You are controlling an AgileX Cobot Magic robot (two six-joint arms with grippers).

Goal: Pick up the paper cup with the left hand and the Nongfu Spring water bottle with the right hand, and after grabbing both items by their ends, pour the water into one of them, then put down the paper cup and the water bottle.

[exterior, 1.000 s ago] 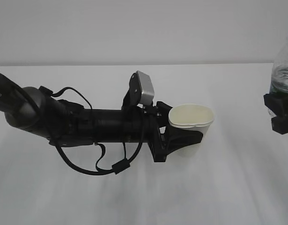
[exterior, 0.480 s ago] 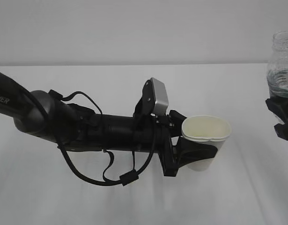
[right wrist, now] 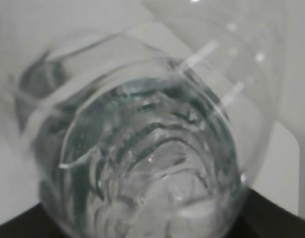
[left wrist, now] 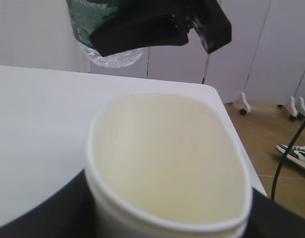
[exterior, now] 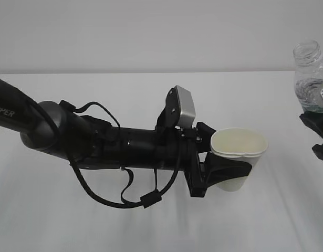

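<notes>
While the left hand (exterior: pixel 72 137) reaches in from the left with its forearm lying almost level across the white worktop (exterior: pixel 98 226), its gripper (exterior: pixel 224 170) is clamped around the upper wall of the paper cup (exterior: pixel 238 160), jaws part-way apart at the cup's width and squeezing the rim into an oval. The cup stands upright with its mouth up, clear of the worktop as far as I can judge, and in the left wrist view its pale inside (left wrist: pixel 172 158) looks empty.

The Nongfu Spring water bottle (exterior: pixel 311 79) sits at the far right edge of the exterior view, tilted a little, open neck leaning left toward the cup. The right hand (exterior: pixel 319 134) has its gripper closed on the bottle's lower part, jaws likewise held apart by the body; the right wrist view (right wrist: pixel 152 163) looks up along the ribbed barrel.

What the pour turns on is the gap: the bottle lies to the right of the cup and higher, well apart, its mouth not yet over the cup. I judge the bottle must come leftward and tilt its neck further toward the cup's open mouth.
</notes>
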